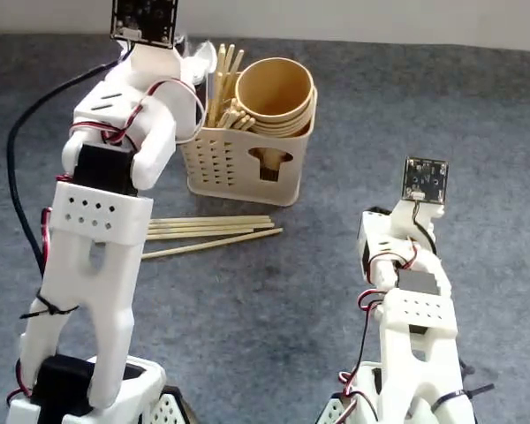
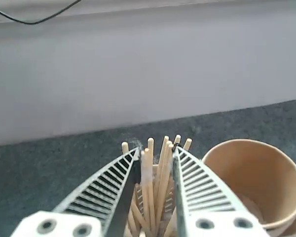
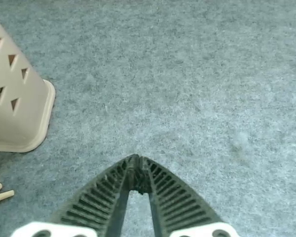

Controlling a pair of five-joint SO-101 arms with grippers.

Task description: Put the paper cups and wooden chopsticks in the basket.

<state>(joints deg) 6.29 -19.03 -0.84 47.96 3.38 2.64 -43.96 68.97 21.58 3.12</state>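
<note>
left gripper: your left gripper [image 2: 155,154] hangs over the basket [image 1: 247,168], fingers apart, with the standing chopsticks [image 2: 152,177] between them.
right gripper: your right gripper [image 3: 138,170] sits low over the mat [image 1: 380,132], fingers together on nothing, near a corner of the basket.
paper cups: the paper cups [image 1: 276,88] are nested in the basket, just beside the standing sticks.
loose chopsticks: a few loose chopsticks [image 1: 210,231] lie flat on the mat in front of the basket, not yet in.
risk, pulling out: if you lift away with the fingers narrowing, the ribbed insides could likely catch a stick and drag it back out.
risk, basket: a sideways nudge against the bundle could tip or slide the basket; it looks light.
risk, next pick: the loose sticks lie thin, flat and touching, so a pinch may take one and roll the rest away.
risk, cups: a swing toward the cups could knock the stack askew.
</note>
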